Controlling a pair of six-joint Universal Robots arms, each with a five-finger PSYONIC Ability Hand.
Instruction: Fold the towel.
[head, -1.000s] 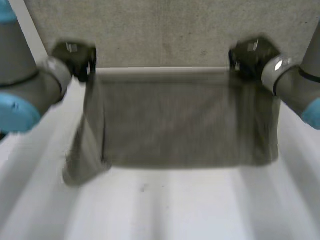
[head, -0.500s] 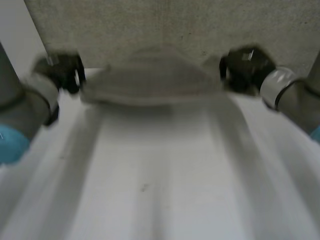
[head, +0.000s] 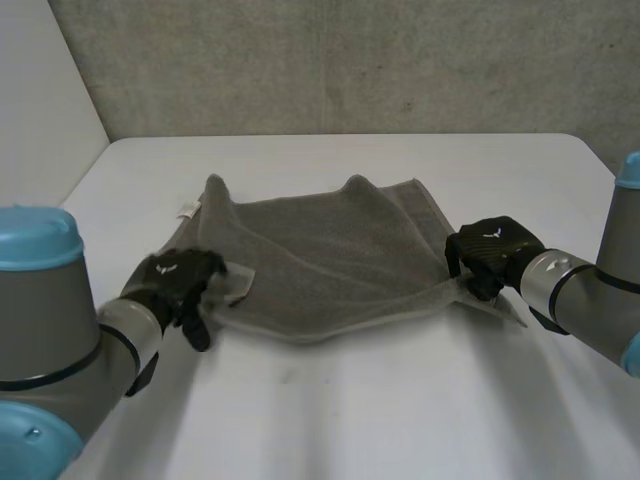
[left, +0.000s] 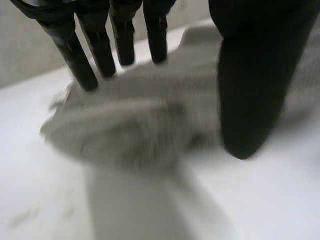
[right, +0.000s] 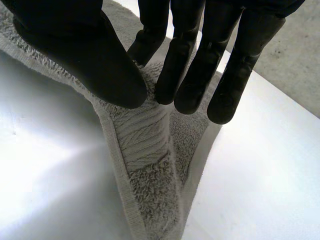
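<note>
- Your towel (head: 320, 245) lies spread but rumpled on the surface (head: 400, 400), likely laid out ready for folding.
- Your right hand (head: 490, 250) pinches the near right corner between fingers (right: 182, 65) and thumb.
- Your left hand (head: 175, 282) sits at the near left corner, fingers (left: 97, 45) straight and spread, gripping nothing.

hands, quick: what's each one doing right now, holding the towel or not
Left hand: open, fingers straight over the towel's near left corner.
Right hand: shut on the towel, pinching its near right corner between thumb and fingers.
</note>
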